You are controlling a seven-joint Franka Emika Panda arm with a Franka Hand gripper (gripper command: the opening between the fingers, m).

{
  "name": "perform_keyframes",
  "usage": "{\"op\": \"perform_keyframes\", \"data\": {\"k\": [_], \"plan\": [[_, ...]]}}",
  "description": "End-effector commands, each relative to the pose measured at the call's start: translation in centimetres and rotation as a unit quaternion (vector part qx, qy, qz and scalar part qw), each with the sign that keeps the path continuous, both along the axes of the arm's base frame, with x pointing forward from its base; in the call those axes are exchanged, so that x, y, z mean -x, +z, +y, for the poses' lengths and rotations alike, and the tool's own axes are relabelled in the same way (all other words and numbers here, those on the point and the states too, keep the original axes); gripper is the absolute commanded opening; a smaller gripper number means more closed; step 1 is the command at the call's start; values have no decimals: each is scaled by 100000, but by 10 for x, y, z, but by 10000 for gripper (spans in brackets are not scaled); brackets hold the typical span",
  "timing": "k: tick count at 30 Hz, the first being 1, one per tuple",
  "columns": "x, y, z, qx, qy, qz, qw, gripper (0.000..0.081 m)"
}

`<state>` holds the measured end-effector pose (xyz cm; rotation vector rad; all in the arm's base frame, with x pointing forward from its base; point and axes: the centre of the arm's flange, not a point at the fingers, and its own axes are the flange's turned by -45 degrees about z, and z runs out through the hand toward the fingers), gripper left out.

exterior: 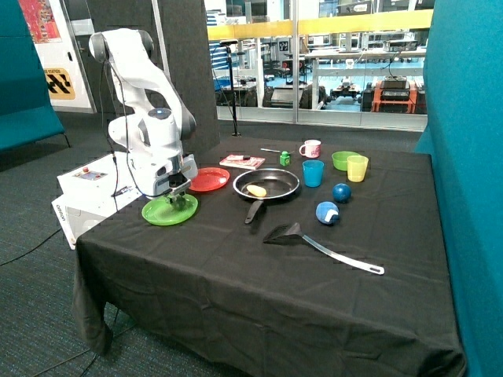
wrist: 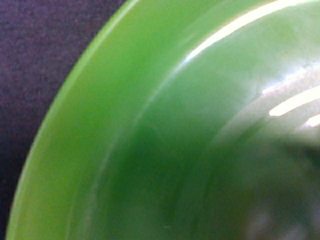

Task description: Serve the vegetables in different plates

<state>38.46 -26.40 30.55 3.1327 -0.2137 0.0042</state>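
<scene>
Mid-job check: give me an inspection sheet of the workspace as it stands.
Surface: table under black cloth.
Job's things: pale yellow vegetable lies in frying pan; green plate; red plate bare; green vegetable not made out.
Clutter: spatula, two blue balls, cups, green bowl, mug, cube, book.
Grippers: gripper low over green plate; jaws unclear.
Cables: one on floor.
Surroundings: teal partitions, glass wall.

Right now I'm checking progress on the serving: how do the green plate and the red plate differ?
The green plate lies near the table's edge, directly under the claw, which is low over it; the red plate lies further in, beside the black frying pan, with nothing over it. The red plate looks bare; whether the green plate holds anything under the claw cannot be told. The pale yellow vegetable lies in the pan. Both plates are round and flat, of like size.
</scene>
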Motion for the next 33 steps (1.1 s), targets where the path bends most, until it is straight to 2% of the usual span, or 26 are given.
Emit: {"op": "perform_keyframes", "data": {"k": [1,7,11,22,26,33], "plan": [[-3,4,2,-90,910,127,99996,808],[-4,6,4,-91,126,127,100000,808],[-8,15,13,-88,1959,128,99981,808],[-38,48,61,-82,7058,132,99751,658],[-51,52,79,-80,8500,134,99638,598],[-69,54,111,-78,10045,135,99494,548]]}}
